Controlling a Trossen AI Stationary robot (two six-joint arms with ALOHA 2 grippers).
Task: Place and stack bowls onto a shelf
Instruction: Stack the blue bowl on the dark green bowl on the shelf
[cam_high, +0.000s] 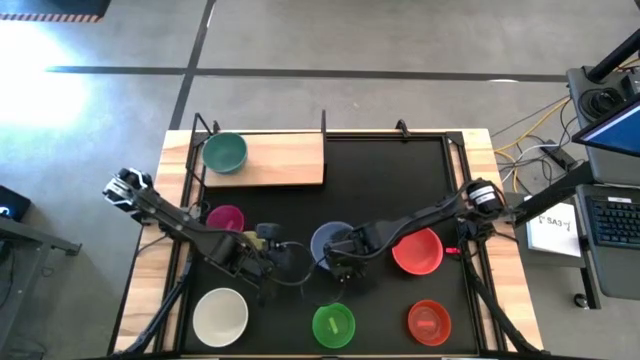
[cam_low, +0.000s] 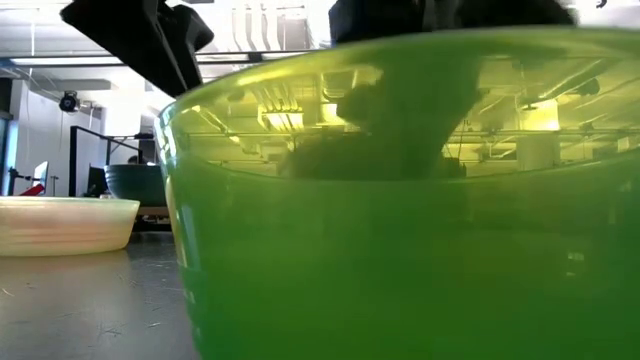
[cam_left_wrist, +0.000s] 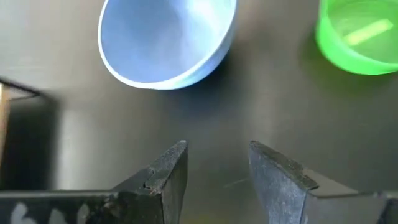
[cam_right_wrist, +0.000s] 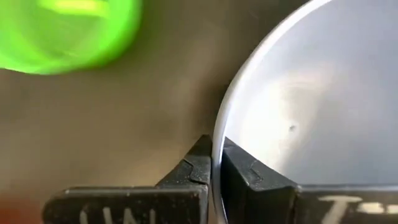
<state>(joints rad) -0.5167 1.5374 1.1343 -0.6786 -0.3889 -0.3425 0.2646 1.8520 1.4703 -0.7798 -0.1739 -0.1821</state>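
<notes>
The blue-grey bowl (cam_high: 328, 241) sits mid-table, and my right gripper (cam_high: 341, 265) is shut on its rim. In the left wrist view this bowl (cam_left_wrist: 168, 43) looks tipped. My left gripper (cam_high: 277, 262) hovers open just left of it, fingers (cam_left_wrist: 168, 168) over bare table. The wooden shelf (cam_high: 285, 160) at the far left carries a teal bowl (cam_high: 225, 152). On the table rest the magenta bowl (cam_high: 226, 218), cream bowl (cam_high: 220, 316), green bowl (cam_high: 333, 325), a large red bowl (cam_high: 418, 251) and a small red bowl (cam_high: 428, 321). My right gripper pinches the blue-grey bowl's rim (cam_right_wrist: 217, 127) on the bowl's near side, with one finger inside the bowl and one outside. The fingers reach in from the table's right, slanting down. I cannot tell whether the bowl's base is still on the table.
The green bowl (cam_low: 400, 200) stands right before the low camera and blocks most of that view; the cream bowl (cam_low: 60, 225) shows left of it. The large red bowl lies under my right arm. Black frame posts (cam_high: 196, 130) edge the shelf. Bare table lies between shelf and bowls.
</notes>
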